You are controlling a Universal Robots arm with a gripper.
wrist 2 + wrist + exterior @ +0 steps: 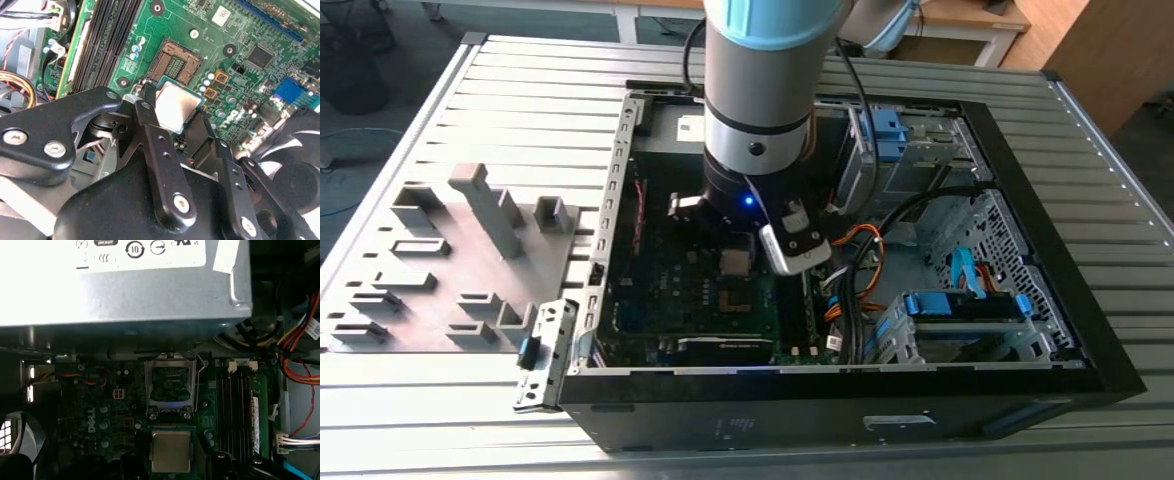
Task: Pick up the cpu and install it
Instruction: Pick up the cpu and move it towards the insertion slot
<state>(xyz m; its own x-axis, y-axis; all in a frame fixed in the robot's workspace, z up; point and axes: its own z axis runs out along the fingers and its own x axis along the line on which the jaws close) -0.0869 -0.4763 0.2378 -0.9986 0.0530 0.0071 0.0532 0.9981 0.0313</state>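
Second wrist view first: my claw (175,116) is clenched on the chip (178,102), its black fingers (151,137) pressed against two opposite edges of that silvery square. I see the chip held flat, metal face toward the camera, above the green circuit board (240,30). Just past the fingertips lies the open socket (175,62) with its contacts exposed. The chip's far edge sits just short of the socket, so the two are close but not lined up. A bank of long dark memory slots (107,40) runs along one side of the claw.

In the first wrist view the chip (171,451) shows directly ahead of the claw. The socket's open metal frame comes right after it, with a thin latch wire (201,371). Farther out from the claw than the frame sits the big power box (125,290) with its white label.

In the exterior view the arm (761,80) reaches down into the open computer case (854,405), and the claw (736,255) hovers low over the board near the middle of the case. A grey tray (440,280) lies on the slatted table (454,420), well apart from the claw, toward the exterior view's left.
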